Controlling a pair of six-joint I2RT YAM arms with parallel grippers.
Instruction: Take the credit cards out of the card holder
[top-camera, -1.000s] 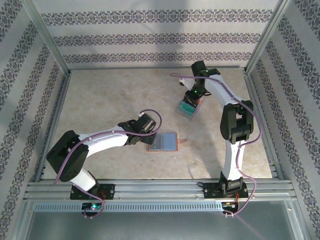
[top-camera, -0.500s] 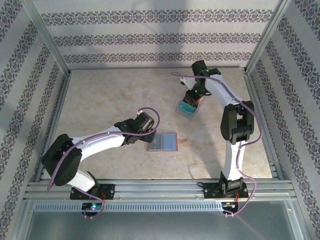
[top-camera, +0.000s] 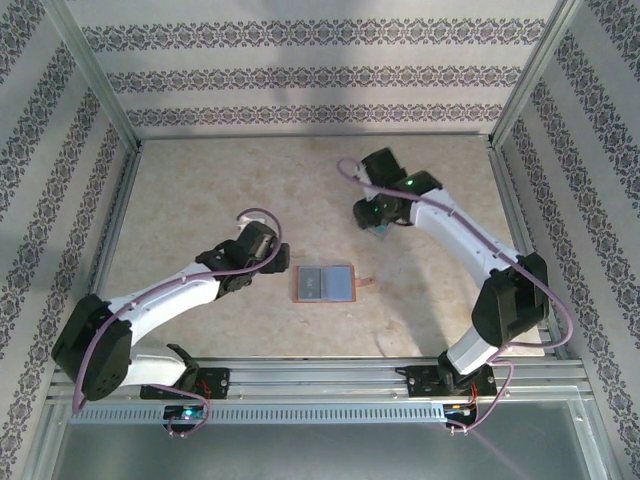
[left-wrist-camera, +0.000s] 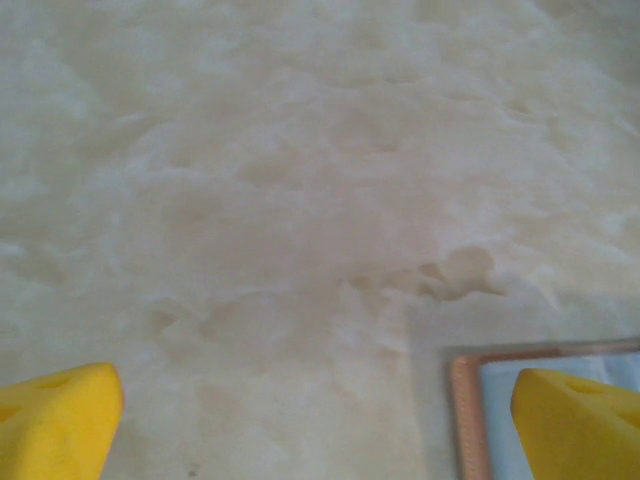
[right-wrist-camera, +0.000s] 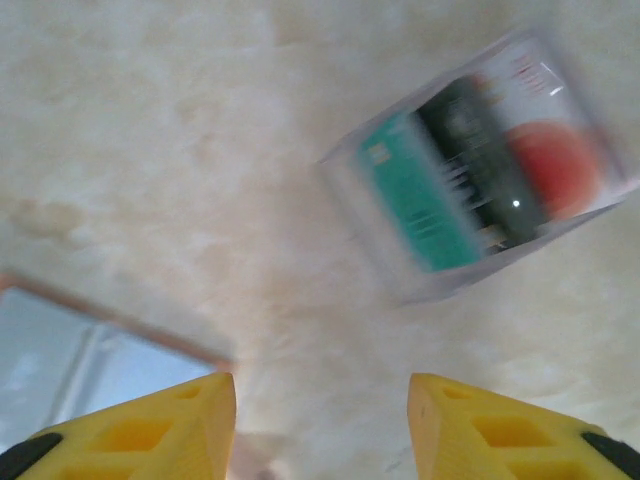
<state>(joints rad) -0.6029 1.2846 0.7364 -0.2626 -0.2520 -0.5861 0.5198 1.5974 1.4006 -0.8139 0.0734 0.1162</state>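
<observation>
Now, the card holder (top-camera: 325, 284) lies open and flat on the table (top-camera: 200, 190), a little near of the middle, between the two arms. It is a small rectangle with a salmon-pink, leather-like border and two greyish inner pockets side by side. The table top is pale beige with a cloudy, marble-like pattern and looks smooth and matt.

Your left gripper (top-camera: 279, 261) is just left of the holder and apart from it. In the left wrist view its yellow fingers (left-wrist-camera: 55, 420) are spread wide, with only bare table between them. They look like blunt plastic wedges. The pink corner of the holder (left-wrist-camera: 465, 400) shows beside the right one.

Your right gripper (top-camera: 373, 214) is on the far right side of the holder, well apart from it. In the right wrist view its yellow fingers (right-wrist-camera: 150, 430) stand apart and pinch nothing. Beyond them, the credit cards (right-wrist-camera: 480, 165) are in a small clear plastic box on the table. You can see a teal band, a dark band and an orange-red patch, with a pale glossy edge around them. The box is turned at an angle and is blurred, so you cannot count the cards. The holder's grey pocket with its pink edge (right-wrist-camera: 90, 345) shows at the lower left of this view, not touching the box.
</observation>
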